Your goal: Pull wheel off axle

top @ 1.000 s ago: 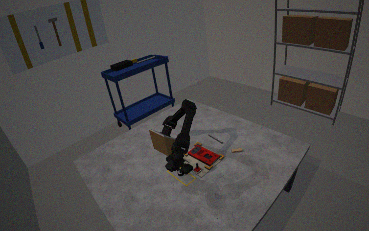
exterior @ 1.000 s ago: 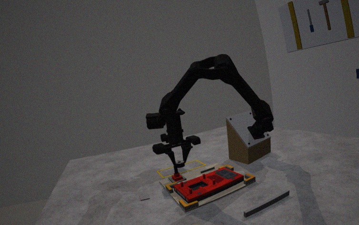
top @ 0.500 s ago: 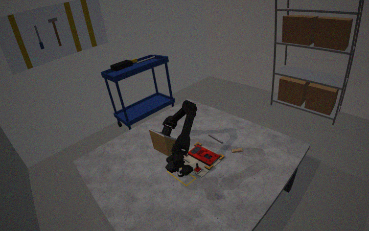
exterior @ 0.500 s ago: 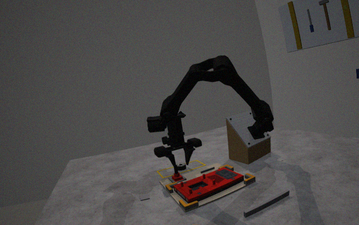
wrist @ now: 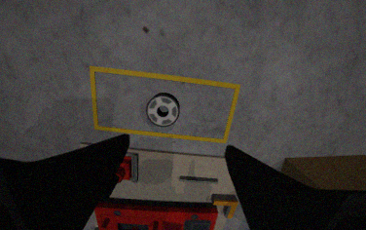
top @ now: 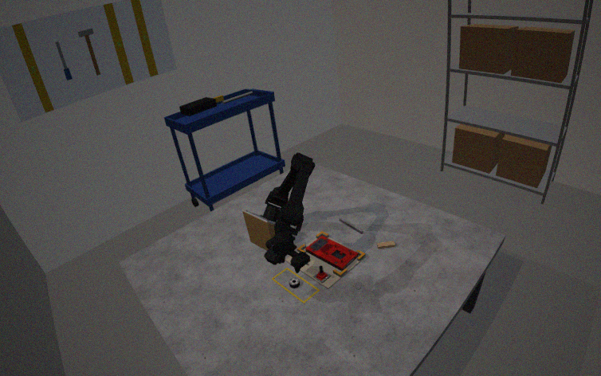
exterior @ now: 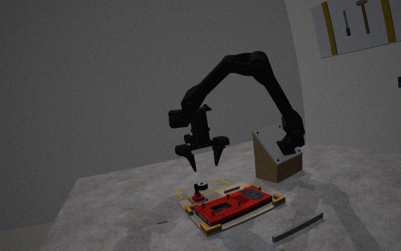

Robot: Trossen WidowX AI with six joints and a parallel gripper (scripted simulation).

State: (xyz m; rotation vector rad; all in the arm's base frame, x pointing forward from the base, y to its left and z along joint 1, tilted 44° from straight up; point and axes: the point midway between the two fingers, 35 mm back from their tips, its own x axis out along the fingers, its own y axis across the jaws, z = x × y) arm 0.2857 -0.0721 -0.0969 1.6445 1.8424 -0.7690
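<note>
The wheel (top: 293, 283) (exterior: 202, 186) (wrist: 157, 113), black with a pale spoked face, lies flat on the table, face up. It is inside the yellow marked outline (top: 288, 290) (exterior: 224, 181) (wrist: 165, 78), clear of its lines. The upright black axle (top: 320, 268) (exterior: 195, 188) stands bare on its red base; in the wrist view a finger hides the axle and part of the base. My gripper (exterior: 206, 168) (wrist: 178, 144) is open and empty, fingers pointing down, above the table and apart from the wheel. One fingertip is hidden in the top view.
A red panel (top: 325, 249) (exterior: 244, 201) (wrist: 170, 214) with pegs sits between orange corner brackets on a pale board (wrist: 204, 191) beside the outline. A grey bar (top: 351, 225) (exterior: 297, 227) and a small wooden piece (top: 386, 244) lie beyond. The arm's wooden mount (exterior: 266, 168) stands behind.
</note>
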